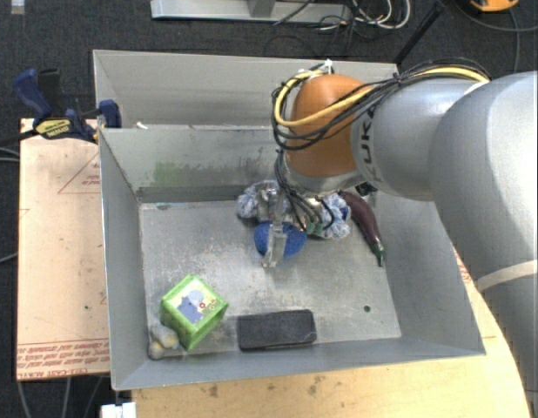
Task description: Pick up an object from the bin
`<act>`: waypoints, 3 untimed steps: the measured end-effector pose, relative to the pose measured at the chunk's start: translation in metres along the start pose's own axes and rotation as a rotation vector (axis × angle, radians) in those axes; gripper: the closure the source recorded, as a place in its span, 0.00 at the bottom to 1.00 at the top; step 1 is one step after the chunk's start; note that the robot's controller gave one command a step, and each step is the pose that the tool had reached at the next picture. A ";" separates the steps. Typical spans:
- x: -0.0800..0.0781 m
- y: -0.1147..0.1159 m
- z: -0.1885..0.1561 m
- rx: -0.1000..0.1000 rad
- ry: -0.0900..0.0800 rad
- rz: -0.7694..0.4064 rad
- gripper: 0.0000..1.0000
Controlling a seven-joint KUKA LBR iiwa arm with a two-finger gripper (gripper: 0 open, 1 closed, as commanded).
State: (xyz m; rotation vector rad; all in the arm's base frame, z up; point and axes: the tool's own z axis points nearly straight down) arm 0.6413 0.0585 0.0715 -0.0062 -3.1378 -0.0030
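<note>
The gripper (273, 236) hangs low over a small blue thing (291, 244) mid-bin, beside a blue-white cloth (250, 204). Whether it is open or closed I cannot tell (the wrist hides much). The blue thing looks light and soft, so pinch across its middle.

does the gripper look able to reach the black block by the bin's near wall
Likely yes: the black block lies flat with nothing on it, apart from the green cube; the gripper hangs nearby.
</note>
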 end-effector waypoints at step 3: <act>-0.007 -0.069 -0.008 -0.003 -0.008 -0.029 1.00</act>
